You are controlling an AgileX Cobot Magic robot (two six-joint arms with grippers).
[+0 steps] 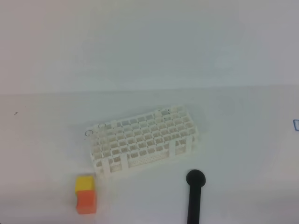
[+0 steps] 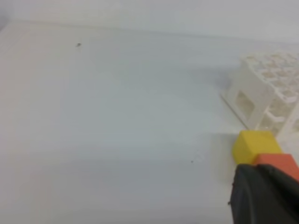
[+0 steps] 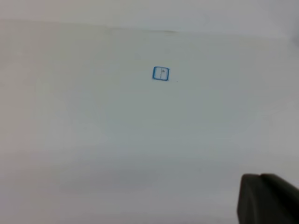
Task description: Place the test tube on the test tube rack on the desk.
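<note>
The white test tube rack (image 1: 142,139) stands on the desk (image 1: 243,149) at the middle of the exterior high view, and its left end shows in the left wrist view (image 2: 261,95). No test tube shows plainly. Faint clear rings (image 1: 87,134) sit at the rack's far-left edge, and I cannot tell whether they are tube mouths. Neither arm reaches into the exterior high view. A dark part of my left gripper (image 2: 264,196) fills the lower right corner of its wrist view, close to the block. My right gripper (image 3: 268,200) shows the same way over bare desk. Both are shut and hold nothing visible.
A yellow-and-orange block (image 1: 85,194) lies in front of the rack's left end, also in the left wrist view (image 2: 259,149). A black rod with a round knob (image 1: 195,196) lies front right. A small blue square mark (image 3: 160,73) is on the desk to the right.
</note>
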